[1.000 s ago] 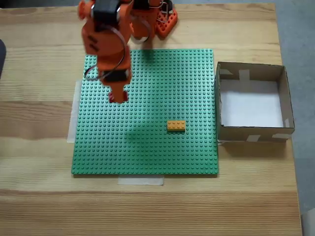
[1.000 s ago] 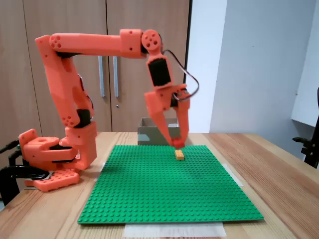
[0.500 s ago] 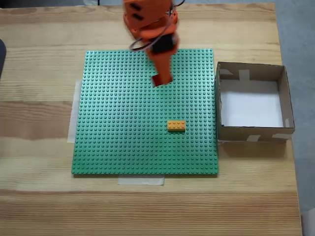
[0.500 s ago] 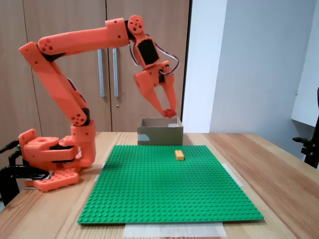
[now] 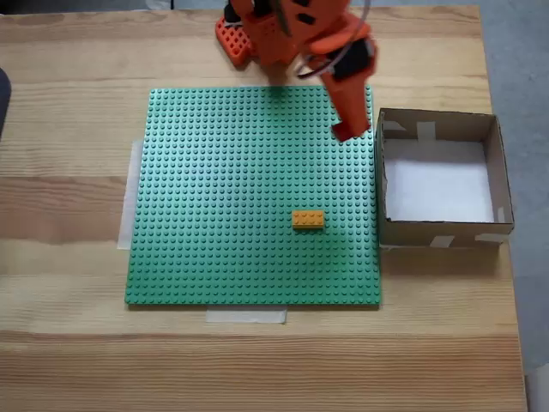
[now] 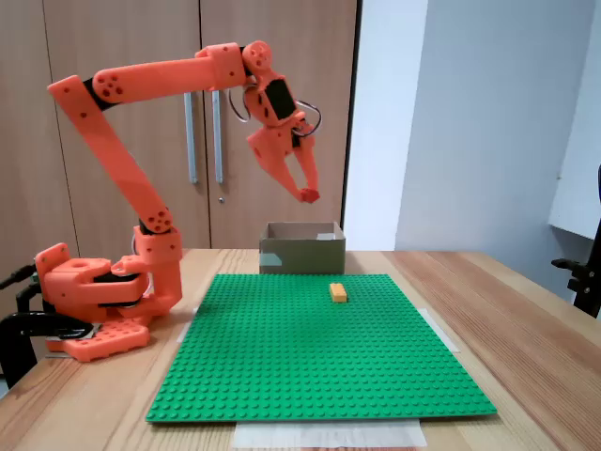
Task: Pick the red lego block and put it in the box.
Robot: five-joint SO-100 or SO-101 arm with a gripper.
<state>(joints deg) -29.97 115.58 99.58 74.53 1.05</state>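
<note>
Looking down in a fixed view, the gripper (image 5: 346, 131) clamps the red lego block (image 5: 343, 133) at the green baseplate's (image 5: 214, 232) two o'clock corner, beside the box (image 5: 437, 236). Side-on in a fixed view, gripper (image 6: 308, 194) carries the block (image 6: 309, 195) high, at twelve o'clock above the box (image 6: 300, 255).

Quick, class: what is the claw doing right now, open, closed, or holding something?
Claw: closed on the red lego block, raised above the green baseplate, near the box.
</note>
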